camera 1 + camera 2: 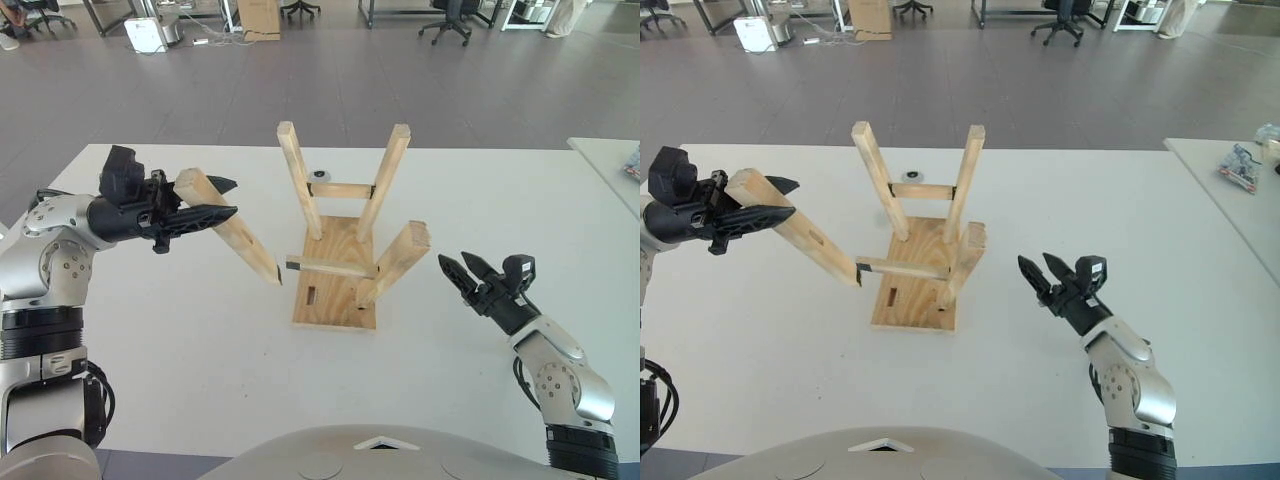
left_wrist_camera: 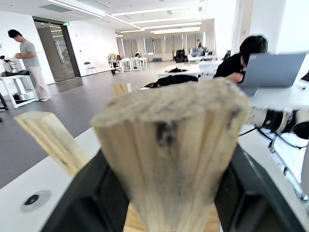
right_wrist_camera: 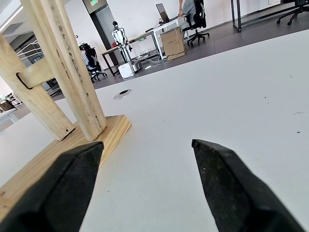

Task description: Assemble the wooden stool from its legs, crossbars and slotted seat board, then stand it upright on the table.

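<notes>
The slotted seat board (image 1: 338,290) lies flat on the white table. Two legs (image 1: 298,180) stand in it at the back, joined by a crossbar (image 1: 341,190). A third leg (image 1: 396,261) leans at the front right, and a second crossbar (image 1: 328,266) sticks out from it to the left. My left gripper (image 1: 230,198) is shut on the upper end of the fourth leg (image 1: 805,233), which slopes down until its lower end is close to that crossbar's free tip. My right gripper (image 1: 1036,261) hangs open just above the table, to the right of the stool, with nothing in it.
A small round grommet (image 1: 320,174) sits in the table behind the stool. A second table (image 1: 1230,200) with a packet (image 1: 1243,164) on it stands to the right. Bare tabletop lies in front of the seat board.
</notes>
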Robot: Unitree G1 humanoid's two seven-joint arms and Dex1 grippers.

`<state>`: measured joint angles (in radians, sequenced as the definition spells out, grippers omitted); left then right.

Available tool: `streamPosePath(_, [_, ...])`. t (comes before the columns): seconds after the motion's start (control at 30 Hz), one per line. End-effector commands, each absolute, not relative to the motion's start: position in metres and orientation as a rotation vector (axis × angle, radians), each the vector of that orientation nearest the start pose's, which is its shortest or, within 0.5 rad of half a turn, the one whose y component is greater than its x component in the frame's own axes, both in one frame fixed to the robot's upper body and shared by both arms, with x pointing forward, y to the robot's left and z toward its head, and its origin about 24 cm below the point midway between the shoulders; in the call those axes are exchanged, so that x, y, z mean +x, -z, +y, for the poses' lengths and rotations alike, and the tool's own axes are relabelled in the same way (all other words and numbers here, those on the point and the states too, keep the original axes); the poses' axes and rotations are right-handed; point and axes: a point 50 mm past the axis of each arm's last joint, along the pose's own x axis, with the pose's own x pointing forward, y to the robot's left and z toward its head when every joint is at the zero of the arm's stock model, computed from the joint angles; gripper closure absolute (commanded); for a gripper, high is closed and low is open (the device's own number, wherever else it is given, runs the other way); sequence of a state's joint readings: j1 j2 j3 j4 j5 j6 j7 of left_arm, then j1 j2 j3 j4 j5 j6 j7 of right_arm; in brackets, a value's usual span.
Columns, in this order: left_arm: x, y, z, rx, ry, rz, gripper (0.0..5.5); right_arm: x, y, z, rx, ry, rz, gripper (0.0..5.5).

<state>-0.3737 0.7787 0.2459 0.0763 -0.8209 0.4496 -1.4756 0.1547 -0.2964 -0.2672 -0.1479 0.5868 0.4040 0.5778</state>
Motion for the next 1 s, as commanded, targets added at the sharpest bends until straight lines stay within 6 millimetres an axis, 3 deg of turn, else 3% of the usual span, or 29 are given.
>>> streamPosePath(0.03, [0.255, -0.191, 0.248, -0.099, 1.421, -0.133, 3.47, 0.219, -0.047, -0.228, 0.349, -0.407, 0.186, 2.06])
streamPosePath(0.47, [0.250, -0.166, 0.225, -0.074, 1.512, -0.171, 3.47, 0.231, -0.054, -0.228, 0.320, -0.459, 0.184, 2.06])
streamPosePath(0.6, [0.250, -0.158, 0.225, -0.055, 1.526, -0.156, 3.47, 0.233, -0.055, -0.228, 0.315, -0.466, 0.181, 2.06])
streamPosePath(0.77, [0.245, -0.129, 0.234, -0.021, 1.521, -0.068, 3.47, 0.236, -0.056, -0.225, 0.312, -0.481, 0.175, 2.06])
streamPosePath(1.0, [0.252, -0.133, 0.231, 0.017, 1.538, -0.088, 3.47, 0.237, -0.054, -0.221, 0.310, -0.492, 0.176, 2.06])
